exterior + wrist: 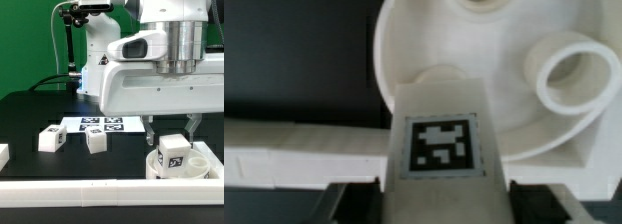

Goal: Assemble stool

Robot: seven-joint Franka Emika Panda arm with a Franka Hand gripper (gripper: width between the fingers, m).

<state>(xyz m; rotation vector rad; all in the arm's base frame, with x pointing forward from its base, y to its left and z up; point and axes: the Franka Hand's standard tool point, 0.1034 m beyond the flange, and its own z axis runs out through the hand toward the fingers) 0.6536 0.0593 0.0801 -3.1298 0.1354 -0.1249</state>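
To the exterior view's right of the marker board (100, 125) — white round seat (205, 162), a blocky tagged leg (172, 152) standing on it, pinched in the narrowly closed gripper (170, 138). Just beside the board, a spare leg (51, 139) and a second spare leg (95, 141) on the black table (28, 112). Green backdrop (30, 40) behind.

No words, brands or numbers readable anywhere I look. Only signs are a triangular label on the robot arm and black-and-white square tags. The marker board (100, 125) carries two rows of them, patterns too small to tell. Near leg (96, 141), just beside the marker board, shows one tag. Far leg (52, 139), to the exterior view's left of the marker board, shows two. Held leg (172, 152), to the exterior view's right of the marker board, has two tags; close up in my wrist view one leg tag (441, 143) is a blocky pattern with no characters.
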